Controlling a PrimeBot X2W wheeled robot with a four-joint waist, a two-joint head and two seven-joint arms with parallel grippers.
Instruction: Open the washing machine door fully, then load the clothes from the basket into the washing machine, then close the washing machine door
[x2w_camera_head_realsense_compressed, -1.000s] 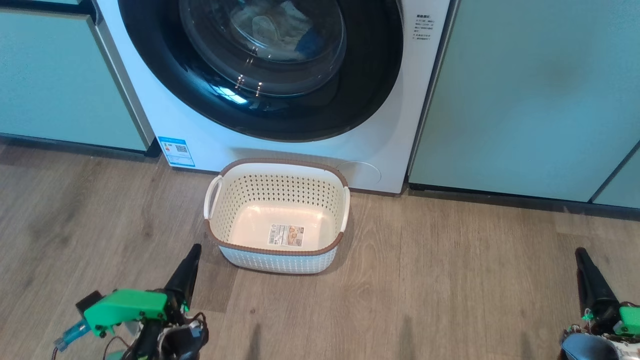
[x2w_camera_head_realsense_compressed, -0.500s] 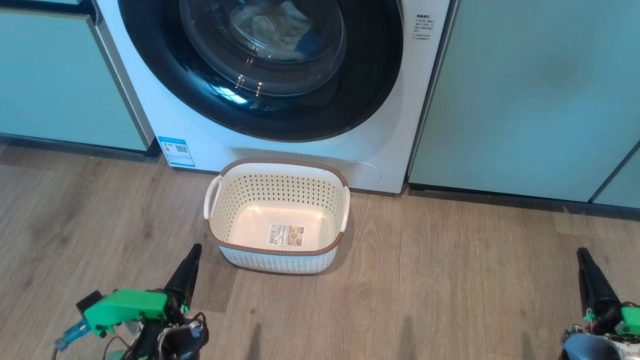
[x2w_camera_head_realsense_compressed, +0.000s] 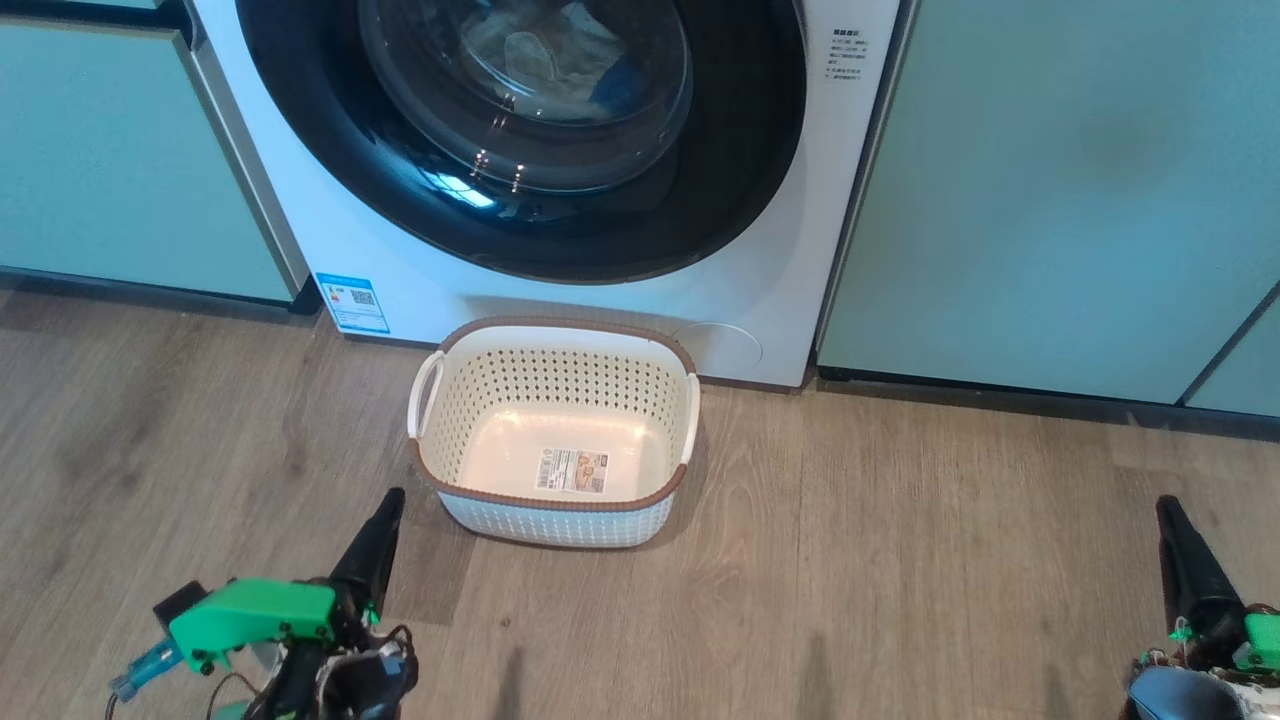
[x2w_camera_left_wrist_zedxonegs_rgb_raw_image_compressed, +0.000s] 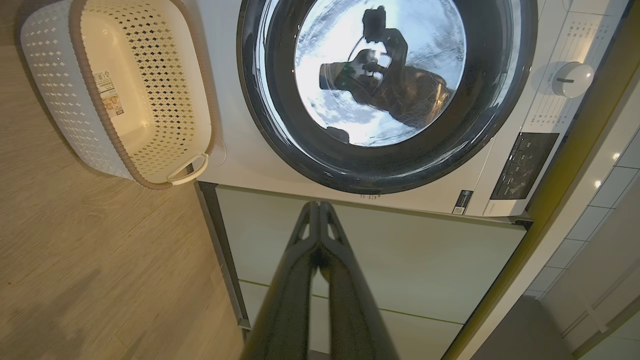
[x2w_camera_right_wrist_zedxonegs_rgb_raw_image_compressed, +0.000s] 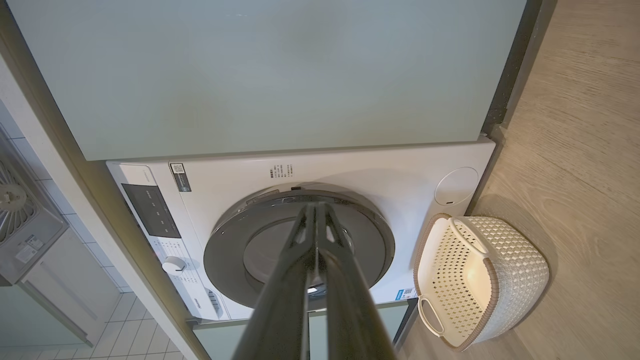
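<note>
My left pincer (x2w_camera_head_realsense_compressed: 392, 497) and right pincer (x2w_camera_head_realsense_compressed: 1166, 505) are pressed together; the cream perforated plastic basket (x2w_camera_head_realsense_compressed: 560, 326) stands before the shut black-rimmed round glass washing machine door (x2w_camera_head_realsense_compressed: 310, 160)

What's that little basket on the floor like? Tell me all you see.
The basket is small, rounded-rectangular, seemingly cream plastic, with perforated walls, a brown rim and white side handles. It stands upright on the wooden floor, close before the washing machine. It is empty; a label sticker lies on its bottom.
</note>
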